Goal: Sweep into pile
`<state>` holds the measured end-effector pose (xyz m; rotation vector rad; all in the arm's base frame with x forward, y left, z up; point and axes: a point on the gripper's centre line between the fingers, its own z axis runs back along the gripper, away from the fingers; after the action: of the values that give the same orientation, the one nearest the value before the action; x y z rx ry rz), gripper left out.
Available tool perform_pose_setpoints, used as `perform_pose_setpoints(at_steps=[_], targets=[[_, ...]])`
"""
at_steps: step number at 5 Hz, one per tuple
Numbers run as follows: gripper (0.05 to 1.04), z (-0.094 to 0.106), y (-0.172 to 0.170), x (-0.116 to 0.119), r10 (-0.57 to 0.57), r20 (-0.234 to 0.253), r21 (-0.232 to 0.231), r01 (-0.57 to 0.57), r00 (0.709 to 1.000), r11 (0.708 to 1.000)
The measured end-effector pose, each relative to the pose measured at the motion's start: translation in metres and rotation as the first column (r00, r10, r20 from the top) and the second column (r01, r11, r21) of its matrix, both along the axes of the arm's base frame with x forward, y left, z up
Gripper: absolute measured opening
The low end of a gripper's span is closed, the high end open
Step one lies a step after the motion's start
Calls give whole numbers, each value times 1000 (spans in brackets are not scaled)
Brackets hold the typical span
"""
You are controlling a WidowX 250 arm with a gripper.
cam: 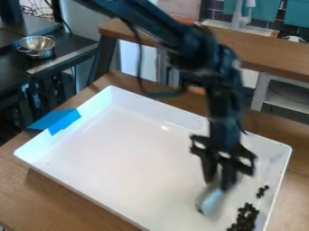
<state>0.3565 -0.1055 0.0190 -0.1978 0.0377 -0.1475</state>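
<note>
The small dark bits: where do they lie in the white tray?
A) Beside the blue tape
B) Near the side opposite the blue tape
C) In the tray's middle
B: the dark bits lie near the tray's right side in the camera view; the blue tape is at its left.

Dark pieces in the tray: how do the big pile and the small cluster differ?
The big pile holds many pieces crowded together; the small cluster has only a few. The big pile sits lower in the view, while the small cluster lies farther up along the tray's right-hand wall. Both are small, dark, roundish pieces on the white floor.
</note>
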Motion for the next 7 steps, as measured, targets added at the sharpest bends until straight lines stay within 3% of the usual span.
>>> perform_pose_setpoints(at_steps=[1, 3, 4, 6, 7], targets=[[340, 24, 49, -2, 41, -7, -38, -41, 999, 998], [339, 31, 146, -23, 109, -32, -50, -111, 994, 993], [339, 33, 196, -33, 147, -2, -45, -146, 989, 988], [340, 26, 234, -35, 182, 60, -22, -181, 982, 983], [339, 15, 247, -33, 207, 61, 7, -208, 976, 978]])
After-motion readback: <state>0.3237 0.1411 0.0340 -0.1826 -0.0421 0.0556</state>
